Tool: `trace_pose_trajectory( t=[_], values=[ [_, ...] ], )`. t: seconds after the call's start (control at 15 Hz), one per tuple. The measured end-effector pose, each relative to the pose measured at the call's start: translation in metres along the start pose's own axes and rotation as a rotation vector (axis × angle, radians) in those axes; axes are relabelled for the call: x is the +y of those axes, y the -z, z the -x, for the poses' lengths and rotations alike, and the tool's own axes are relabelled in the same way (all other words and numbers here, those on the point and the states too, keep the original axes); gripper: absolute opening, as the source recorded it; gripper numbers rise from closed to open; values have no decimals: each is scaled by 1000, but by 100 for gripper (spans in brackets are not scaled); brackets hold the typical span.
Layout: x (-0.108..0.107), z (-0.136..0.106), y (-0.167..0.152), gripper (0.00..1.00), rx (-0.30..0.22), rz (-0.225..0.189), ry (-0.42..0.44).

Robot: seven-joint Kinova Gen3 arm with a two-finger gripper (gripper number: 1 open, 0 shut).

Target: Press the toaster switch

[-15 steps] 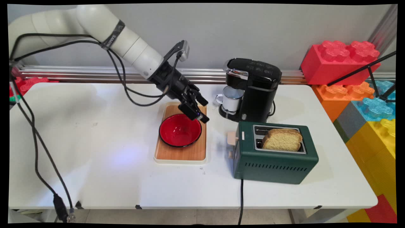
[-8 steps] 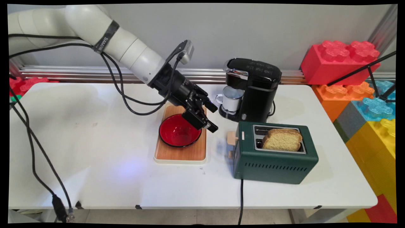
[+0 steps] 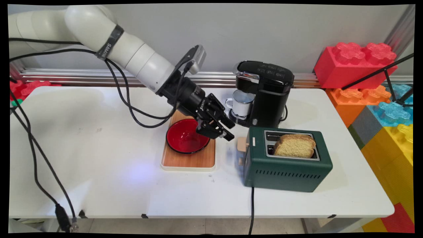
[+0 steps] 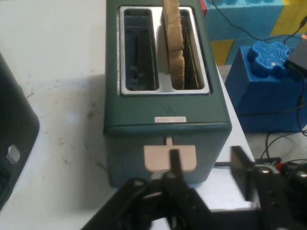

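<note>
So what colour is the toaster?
Dark green, with a beige lever; the toaster shows best in the main view.

White table (image 3: 99, 185), grey wall (image 3: 211, 29), giant toy bricks (image 3: 357, 62).

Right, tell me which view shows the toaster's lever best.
The hand view: the beige lever faces the camera head-on, just beyond the gripper. The main view shows the lever only from the side, at the toaster's left end.

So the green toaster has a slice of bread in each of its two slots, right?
Not quite. The green toaster has two slots, but only one holds a slice of bread; the other slot is empty. The hand view, looking down into both slots, shows it.
</note>
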Motion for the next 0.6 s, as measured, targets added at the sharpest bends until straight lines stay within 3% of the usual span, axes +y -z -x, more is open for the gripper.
trace_pose_trajectory(
  t=[0.6],
  values=[
    [0, 2, -13, 0, 28, 4, -41]
  ],
)
